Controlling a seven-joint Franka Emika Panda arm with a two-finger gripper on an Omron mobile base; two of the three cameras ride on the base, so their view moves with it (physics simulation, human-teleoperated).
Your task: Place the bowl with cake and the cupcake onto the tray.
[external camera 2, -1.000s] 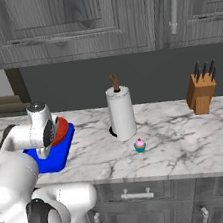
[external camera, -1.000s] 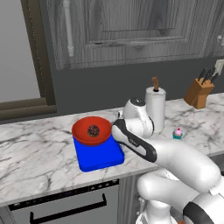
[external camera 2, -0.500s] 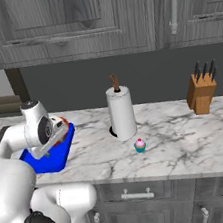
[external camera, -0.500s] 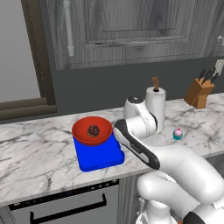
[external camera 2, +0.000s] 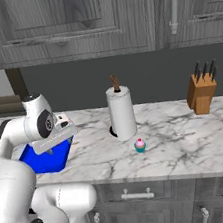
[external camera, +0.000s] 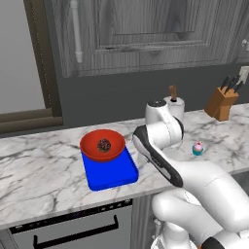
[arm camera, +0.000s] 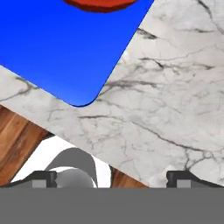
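Bowl with cake (external camera: 102,145) sits on the tray (external camera: 113,172)'s far end, released; gripper (arm camera: 112,177), jaws wide and empty, has swung off over bare counter (arm camera: 175,109); cupcake (external camera 2: 140,145) near paper towel roll (external camera 2: 121,113) comes next

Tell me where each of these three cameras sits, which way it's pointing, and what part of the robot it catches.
Left base view: behind the arm's left, looking forward and down at the counter; the arm rises lower right, beside the bowl with cake on the tray.
Right base view: behind its right; the arm rises lower left, over the tray.
Hand view: on the hand, looking down at the tray's corner and marble; the wide-apart fingertips show at the bottom.
Both base views share the cupcake, paper towel roll and knife block.
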